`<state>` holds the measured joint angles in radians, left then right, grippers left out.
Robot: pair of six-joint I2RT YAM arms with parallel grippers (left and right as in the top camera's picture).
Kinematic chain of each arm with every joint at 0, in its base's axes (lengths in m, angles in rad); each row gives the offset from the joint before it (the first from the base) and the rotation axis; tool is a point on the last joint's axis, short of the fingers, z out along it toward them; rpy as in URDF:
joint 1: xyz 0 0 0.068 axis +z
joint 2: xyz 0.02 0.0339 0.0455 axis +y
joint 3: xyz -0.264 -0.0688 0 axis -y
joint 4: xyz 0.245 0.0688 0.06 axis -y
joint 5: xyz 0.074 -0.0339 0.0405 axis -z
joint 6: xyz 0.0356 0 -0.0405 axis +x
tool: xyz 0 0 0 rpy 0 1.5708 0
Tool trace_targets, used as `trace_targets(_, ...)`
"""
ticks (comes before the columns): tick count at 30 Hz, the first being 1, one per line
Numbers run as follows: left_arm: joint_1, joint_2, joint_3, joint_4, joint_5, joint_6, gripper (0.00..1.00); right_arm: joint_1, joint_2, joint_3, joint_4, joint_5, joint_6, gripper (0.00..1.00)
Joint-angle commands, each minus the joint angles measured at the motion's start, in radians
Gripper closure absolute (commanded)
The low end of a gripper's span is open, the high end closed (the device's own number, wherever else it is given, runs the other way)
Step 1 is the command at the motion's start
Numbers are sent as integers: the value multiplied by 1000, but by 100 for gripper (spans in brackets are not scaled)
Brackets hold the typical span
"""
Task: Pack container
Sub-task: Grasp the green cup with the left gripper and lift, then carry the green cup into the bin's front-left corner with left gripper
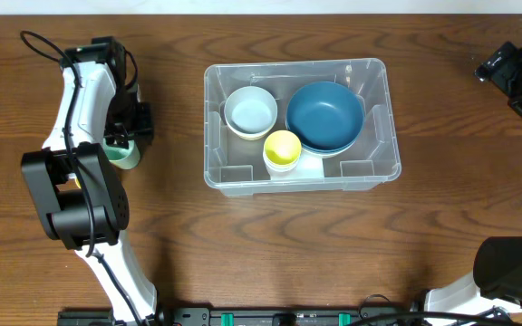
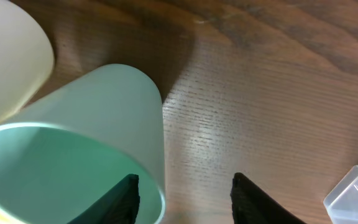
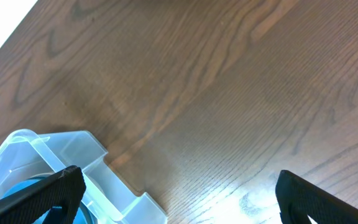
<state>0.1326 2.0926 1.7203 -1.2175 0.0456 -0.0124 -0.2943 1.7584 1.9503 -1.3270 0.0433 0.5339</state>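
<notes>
The clear plastic container [image 1: 374,172] stands mid-table and holds a pale bowl [image 1: 250,111], a dark blue bowl [image 1: 324,116] and a yellow cup [image 1: 282,148]. A mint green cup [image 1: 123,156] stands on the table to its left. My left gripper [image 1: 127,134] is closing right at that cup. In the left wrist view the cup [image 2: 98,124] fills the left side, and the gripper [image 2: 185,180] straddles its rim, one finger inside and one outside. My right gripper [image 1: 507,68] is open and empty at the far right [image 3: 179,174], with a container corner [image 3: 73,152] in its view.
A cream cup [image 2: 5,56] stands just beyond the green cup in the left wrist view. A container corner [image 2: 356,193] shows at that view's lower right. Bare wooden table [image 1: 270,244] lies in front of the container.
</notes>
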Motion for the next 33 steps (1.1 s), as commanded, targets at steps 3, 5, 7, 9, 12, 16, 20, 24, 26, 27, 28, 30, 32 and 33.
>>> trace_targets(3,-1,12,-47,32,-2,-9,58,-4,-17,11,-2,5,8,1)
trace_targets(5,-1,12,-62,44,-2,-9,64,-4,-17,11,-2,5,8,1)
trace_targets(7,-1,12,-68,49,-2,-10,76,-4,-17,11,-2,5,8,1)
trace_targets(9,-1,11,-68,49,-2,-18,92,-4,-17,11,-2,5,8,1)
trace_targets(12,-1,9,-65,45,-2,-28,94,-4,-17,11,-2,5,8,1)
trace_targets(16,-1,4,-32,4,-2,-50,94,-4,-17,11,-2,5,8,1)
trace_targets(20,-11,-49,5,-32,4,-58,94,-4,-17,11,-2,5,8,1)
trace_targets(24,-50,-157,45,-47,26,-57,94,-4,-17,11,-2,5,8,1)
trace_targets(26,-88,-236,66,-56,26,-57,94,-4,-17,11,-2,5,8,1)
trace_targets(27,-109,-272,73,-58,26,-57,94,-4,-17,11,-2,5,8,1)
trace_targets(28,-138,-316,79,-61,25,-56,94,-4,-17,11,-2,5,8,1)
trace_targets(30,-195,-389,80,-56,25,-52,94,-4,-17,11,-2,5,8,1)
trace_targets(32,-274,-465,80,-47,24,-40,94,-4,-17,11,-2,5,8,1)
trace_targets(33,-315,-496,80,-39,24,-37,94,-4,-17,11,-2,5,8,1)
